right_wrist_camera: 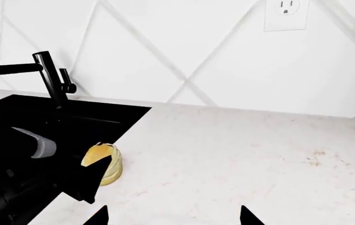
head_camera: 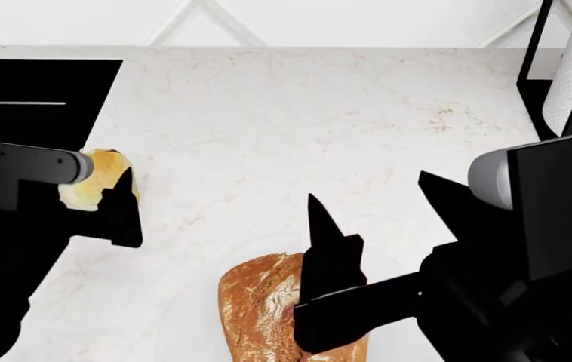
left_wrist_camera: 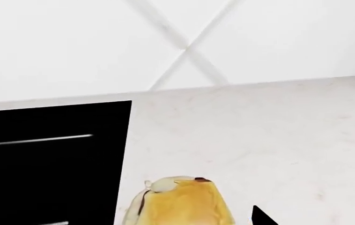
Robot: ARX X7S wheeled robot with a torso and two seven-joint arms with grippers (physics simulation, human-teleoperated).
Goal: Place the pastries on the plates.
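Step in hand: both arms are reaching for the pastries; nothing is lifted, I judge.
Left pincer: fingers apart, sitting around the bun, beside the sink.
Right pincer: fingers apart, hanging just above the loaf.
Plates: a white one shows under the loaf.
Next move: closing on each pastry, then placing them on the plates.

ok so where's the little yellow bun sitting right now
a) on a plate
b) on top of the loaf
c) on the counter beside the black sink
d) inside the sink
c: the bun rests on the counter right at the sink's edge, with no plate under it.
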